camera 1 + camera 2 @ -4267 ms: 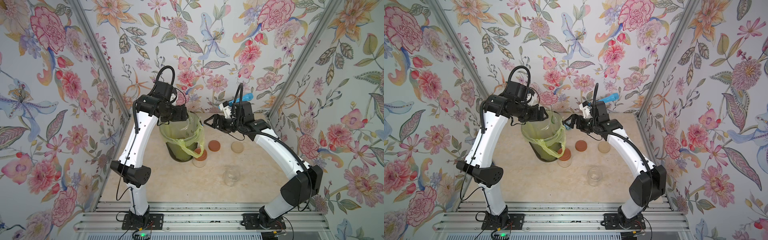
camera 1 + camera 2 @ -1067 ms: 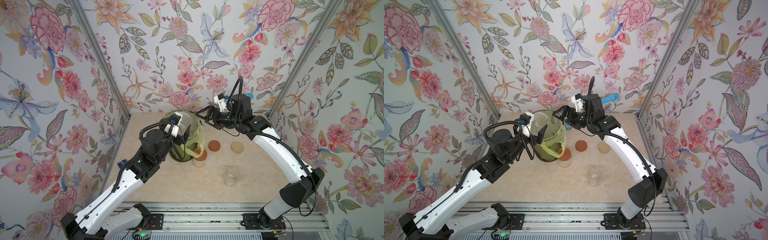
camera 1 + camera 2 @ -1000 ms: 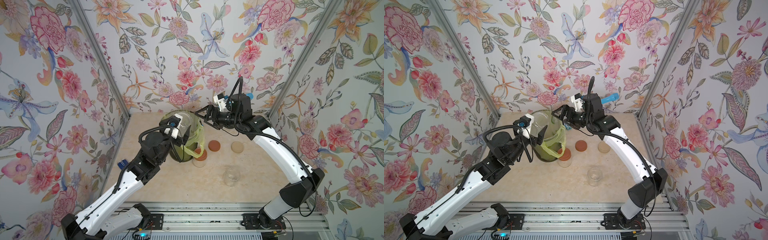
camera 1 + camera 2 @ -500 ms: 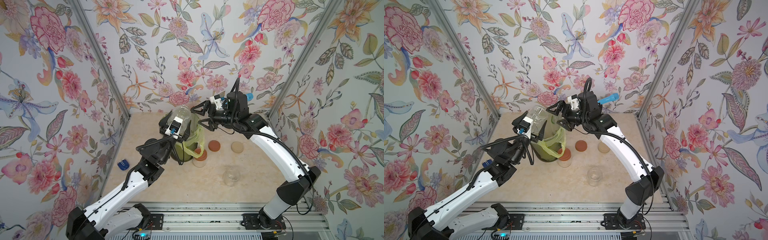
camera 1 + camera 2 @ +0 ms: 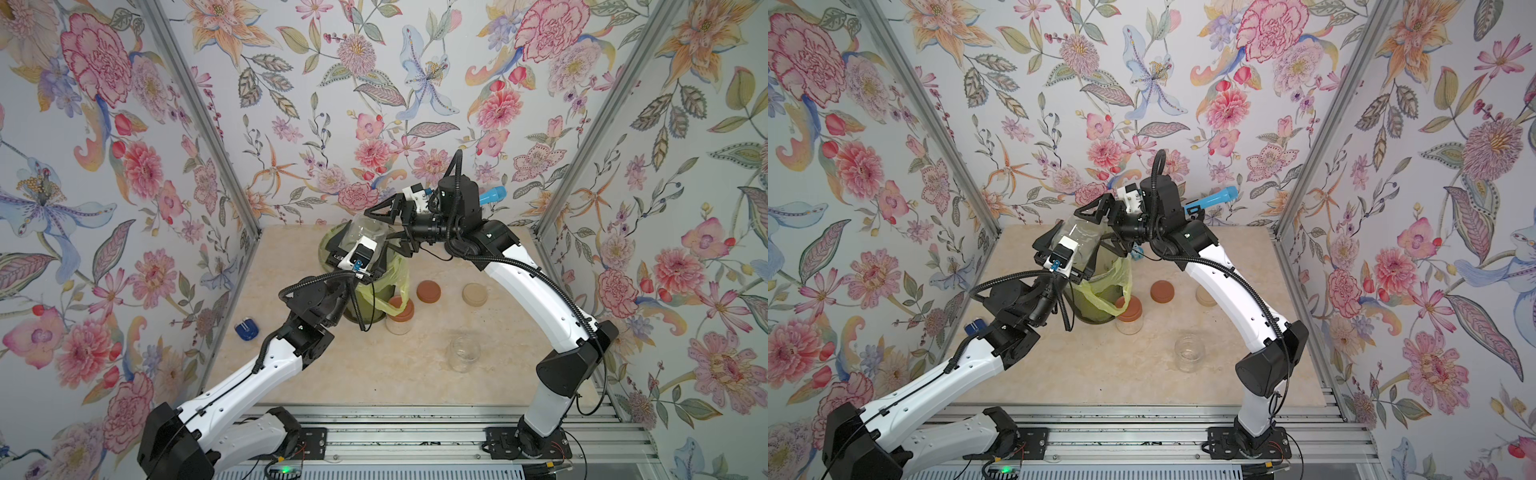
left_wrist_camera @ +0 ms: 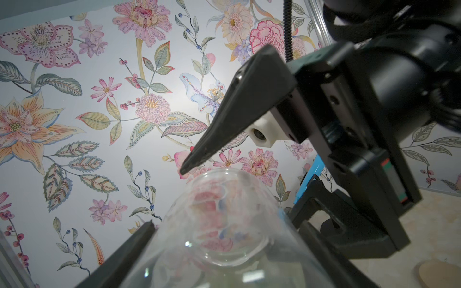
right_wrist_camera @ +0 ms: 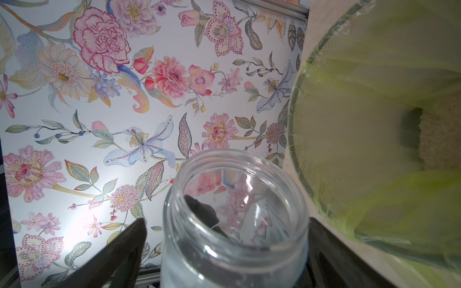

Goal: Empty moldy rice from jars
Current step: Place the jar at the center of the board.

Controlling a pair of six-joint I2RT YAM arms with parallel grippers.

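Left pincer (image 6: 227,224) pinches an empty clear jar (image 5: 365,233), tilted in the air above the lined bin (image 7: 331,129). Right pincer (image 7: 227,222) is spread wide, one finger on either side of that jar's open mouth; contact cannot be told. Moldy rice (image 7: 440,139) lies at the bin's bottom, and more fills a lidded jar (image 5: 400,322) on the surface (image 5: 374,374) just beside the bin.

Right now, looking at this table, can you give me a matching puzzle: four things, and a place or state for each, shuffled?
1. left gripper
2. right gripper
3. brown-lidded jar
4. beige lid

A. lying loose on the table
B. open
C. shut on the empty jar
D. beside the bin, rice inside

Pairs: 1-C, 2-B, 3-D, 4-A.
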